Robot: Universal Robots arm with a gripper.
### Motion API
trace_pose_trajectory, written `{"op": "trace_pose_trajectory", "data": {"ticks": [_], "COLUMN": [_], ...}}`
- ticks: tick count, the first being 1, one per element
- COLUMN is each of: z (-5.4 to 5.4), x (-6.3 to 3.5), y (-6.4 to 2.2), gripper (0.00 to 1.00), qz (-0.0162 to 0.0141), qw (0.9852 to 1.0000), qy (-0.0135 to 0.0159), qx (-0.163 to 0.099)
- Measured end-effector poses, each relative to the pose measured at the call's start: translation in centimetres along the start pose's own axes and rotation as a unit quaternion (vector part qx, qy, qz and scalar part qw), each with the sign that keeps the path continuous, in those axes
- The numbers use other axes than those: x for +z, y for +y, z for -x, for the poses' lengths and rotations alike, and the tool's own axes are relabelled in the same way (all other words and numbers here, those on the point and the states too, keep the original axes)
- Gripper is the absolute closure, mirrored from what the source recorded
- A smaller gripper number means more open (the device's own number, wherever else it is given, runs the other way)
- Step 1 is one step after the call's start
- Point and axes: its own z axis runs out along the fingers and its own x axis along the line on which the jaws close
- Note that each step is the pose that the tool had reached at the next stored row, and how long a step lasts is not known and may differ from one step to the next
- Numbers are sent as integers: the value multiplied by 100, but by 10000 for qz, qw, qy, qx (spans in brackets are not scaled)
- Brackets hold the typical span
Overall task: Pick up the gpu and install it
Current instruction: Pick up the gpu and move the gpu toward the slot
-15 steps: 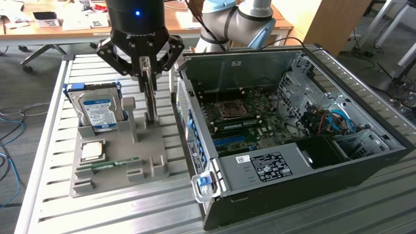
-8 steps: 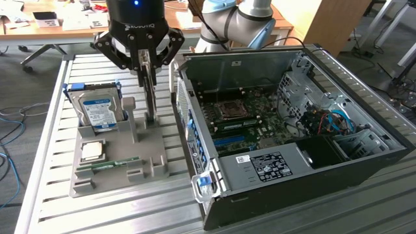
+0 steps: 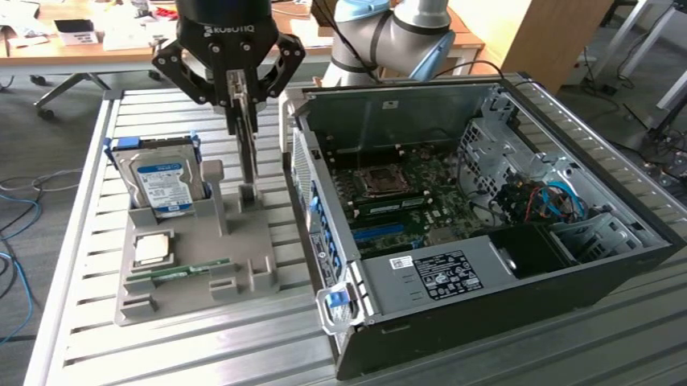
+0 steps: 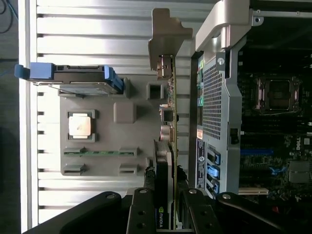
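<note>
The tool (image 3: pixel 244 104) (image 4: pixel 168 195) hung straight above the grey holder (image 3: pixel 249 241) (image 4: pixel 105 139), its fingers (image 4: pixel 144 207) pressed against both faces of the gpu (image 3: pixel 248 153) (image 4: pixel 171 107) and clamped on the card's upper edge. The gpu stood upright on edge at the side of the holder nearest the open computer case (image 3: pixel 451 322) (image 4: pixel 219 97), its lower end at the holder's slot; whether it had left the slot could not be told. On the far side of the holder from the case, a hard drive (image 3: pixel 161 181) (image 4: pixel 78 80) stood upright. A processor chip (image 3: pixel 153 248) (image 4: pixel 80 125) lay flat on the holder, with a green memory stick (image 3: pixel 183 272) (image 4: pixel 100 152) just beside it. The holder rested on the slatted tabletop (image 3: pixel 215 346) (image 4: pixel 97 29).
</note>
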Motion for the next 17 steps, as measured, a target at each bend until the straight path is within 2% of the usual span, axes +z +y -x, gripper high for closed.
{"op": "trace_pose_trajectory", "data": {"ticks": [6, 17], "z": [1, 19], "x": [-62, -63], "y": [3, 3], "gripper": [73, 73], "qz": [0, 0], "qw": [10000, 10000], "qy": [0, 0], "qx": [0, 0]}}
